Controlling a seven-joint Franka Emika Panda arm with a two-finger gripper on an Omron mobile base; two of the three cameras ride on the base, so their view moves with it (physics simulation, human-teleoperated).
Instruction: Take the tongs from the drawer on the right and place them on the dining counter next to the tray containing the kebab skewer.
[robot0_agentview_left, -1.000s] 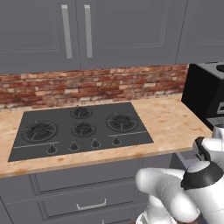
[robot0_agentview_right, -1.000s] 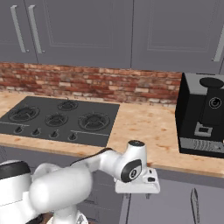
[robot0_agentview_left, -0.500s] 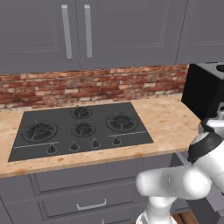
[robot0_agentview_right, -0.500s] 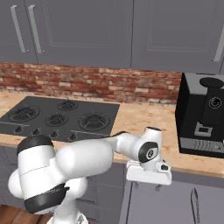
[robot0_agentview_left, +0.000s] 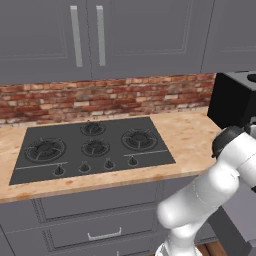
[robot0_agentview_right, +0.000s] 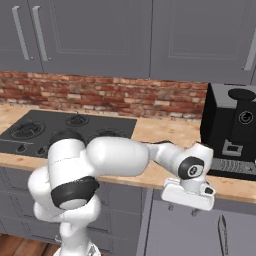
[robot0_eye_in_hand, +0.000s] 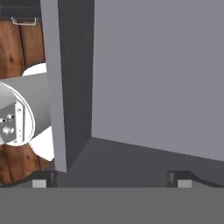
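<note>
End effector (robot0_eye_in_hand: 109, 177) points down into the open drawer (robot0_eye_in_hand: 144, 87), fingertips (robot0_eye_in_hand: 43, 179) set wide apart w/ nothing between them. In the right base view the hand (robot0_agentview_right: 189, 192) sits just under the bench edge, right of the hob, in front of the dark cabinet fronts. Prob positioned there to look into the drawer box before reaching for the tongs. Can spot the tongs in the right base view, in the drawer right of the hand; in the hand view only plain grey walls and floor of the drawer visible, no silvery arms. Judgement: early stage, search/approach, nothing grasped yet.

Bench (robot0_agentview_left: 195, 137) is light wood-look, carries a black hob (robot0_agentview_left: 92, 147) and a black coffee machine (robot0_agentview_right: 232, 130) at far right. Behind: red brick backsplash (robot0_agentview_left: 110, 95), grey wall cabinets w/ bar handles above. Wood floor below.
</note>
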